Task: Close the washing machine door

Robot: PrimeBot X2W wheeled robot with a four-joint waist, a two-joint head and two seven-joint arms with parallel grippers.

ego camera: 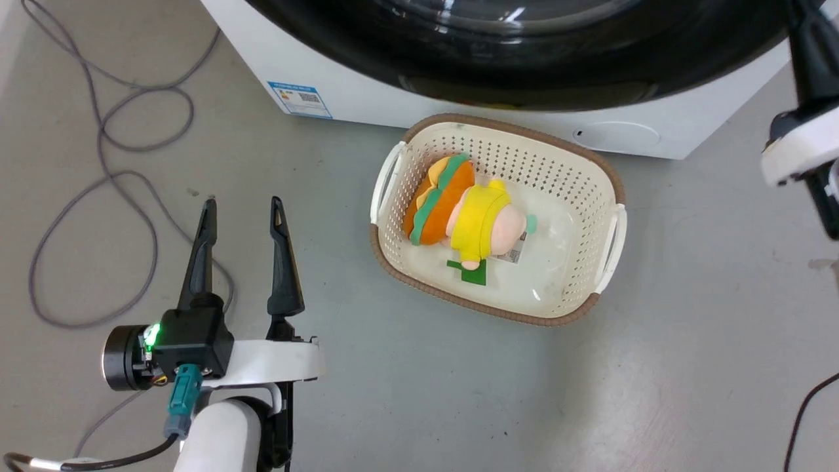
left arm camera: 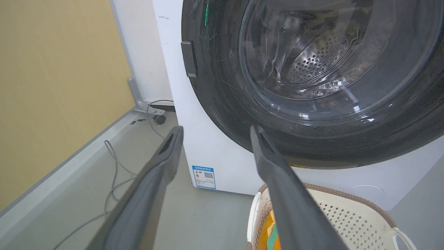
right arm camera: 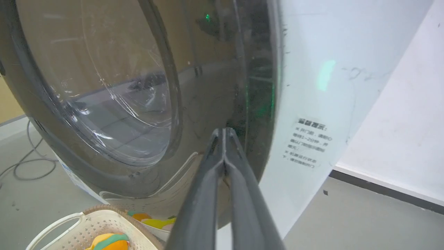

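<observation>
Right wrist view: found right hand (right arm camera: 223, 133) pinched together, empty, tips at dark rim of washing machine door (right arm camera: 104, 86), centre frame. Judged rigid, heavy, hinged; glass slick, so advised pressing rim, not dome. Seemed flush against washing machine (right arm camera: 312, 69), face outward, round, without long axis. Noted left hand (ego camera: 242, 210) spread wide, head view lower left.
</observation>
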